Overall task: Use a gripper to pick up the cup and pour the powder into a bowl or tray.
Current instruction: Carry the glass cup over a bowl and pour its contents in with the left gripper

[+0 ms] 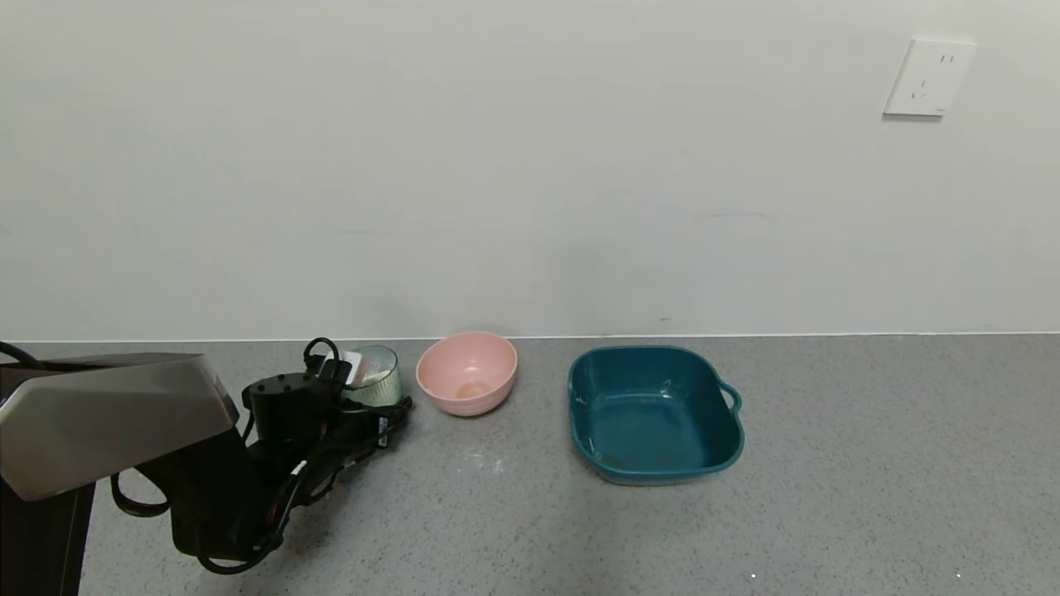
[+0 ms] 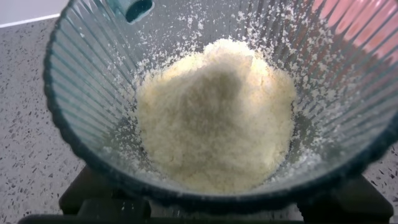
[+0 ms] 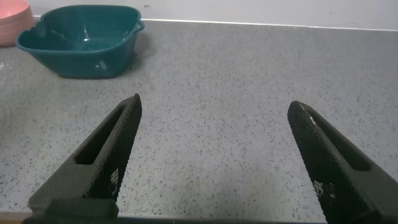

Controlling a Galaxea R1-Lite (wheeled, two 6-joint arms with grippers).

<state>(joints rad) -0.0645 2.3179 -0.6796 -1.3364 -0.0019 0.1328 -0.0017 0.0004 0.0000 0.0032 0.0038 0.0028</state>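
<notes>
The ribbed pale blue-green cup (image 1: 379,379) stands on the grey counter just left of the pink bowl (image 1: 467,372). White powder (image 2: 214,118) lies heaped in its bottom, with specks clinging to the cup wall (image 2: 81,81). My left gripper (image 1: 358,382) is at the cup, a black finger against its side, and appears closed on it. The cup fills the left wrist view, with the bowl's pink (image 2: 364,28) showing through its wall. My right gripper (image 3: 214,102) is open and empty above bare counter, out of the head view.
A dark teal square tray (image 1: 729,443) with a handle sits right of the bowl; it also shows in the right wrist view (image 3: 81,56), beside the bowl's edge (image 3: 11,22). A little spilled powder (image 1: 495,463) marks the counter. The wall runs close behind.
</notes>
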